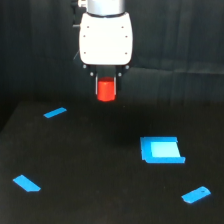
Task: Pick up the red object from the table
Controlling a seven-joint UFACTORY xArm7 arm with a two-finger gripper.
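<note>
The exterior view is showing the arm's white wrist housing [106, 37] hanging at top centre, with the gripper [106, 86] pointing straight down beneath it. The two dark fingers [96, 85] are clamping the red object [105, 91] between them, one finger lying against each side of the block. The block is sitting upright in the grasp, its lower edge projecting just below the fingertips and hanging clear of the table [90, 165], with the dark backdrop [190, 35] showing behind it.

Four blue pieces are lying on the table, all well apart from the held block. A thin blue sliver [55, 113] is lying near the far edge toward the exterior view's left, the closest piece to the gripper. A large blue rectangular piece [161, 150] is lying toward the exterior view's right, below and beside the gripper's line. A small blue piece [27, 183] is lying near the exterior view's left edge, and a rounded blue piece [196, 194] is lying near the lower right corner.

The table surface directly beneath the gripper is showing as plain black, bounded by the sliver on one side and the rectangular piece on the other. The table's far edge is running just below the level of the held block.
</note>
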